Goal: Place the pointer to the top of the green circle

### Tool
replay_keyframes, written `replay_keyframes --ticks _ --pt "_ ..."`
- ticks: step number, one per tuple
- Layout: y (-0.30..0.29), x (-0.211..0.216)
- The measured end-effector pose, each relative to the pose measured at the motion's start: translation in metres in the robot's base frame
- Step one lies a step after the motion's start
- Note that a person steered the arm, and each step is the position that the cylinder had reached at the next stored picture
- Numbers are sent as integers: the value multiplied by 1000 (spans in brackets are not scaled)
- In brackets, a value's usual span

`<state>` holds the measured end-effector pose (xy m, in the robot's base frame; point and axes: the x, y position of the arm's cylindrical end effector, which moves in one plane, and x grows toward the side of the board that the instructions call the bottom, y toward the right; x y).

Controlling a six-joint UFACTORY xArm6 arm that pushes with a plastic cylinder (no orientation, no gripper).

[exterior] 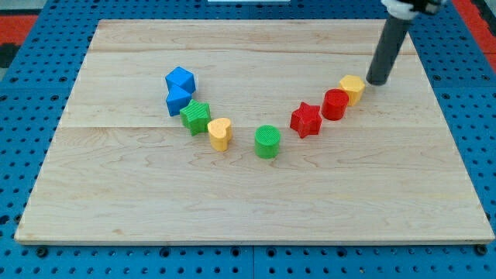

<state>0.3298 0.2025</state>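
No jaws here; my tip [379,81] sits at two o'clock from the green plastic cylinder [267,142], risking knocking the red star block [306,119].

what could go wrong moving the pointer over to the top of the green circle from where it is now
My tip sits just right of the yellow block, far from the green circle. A straight path could plough through the yellow block, red cylinder and red star. Approaching too low may also nudge the green circle itself toward the view's bottom.
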Motion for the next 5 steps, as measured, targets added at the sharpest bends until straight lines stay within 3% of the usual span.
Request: replay_keyframes --ticks 1,3,5 --pt "-42 -10" --pt "-118 14" --pt "-159 68"
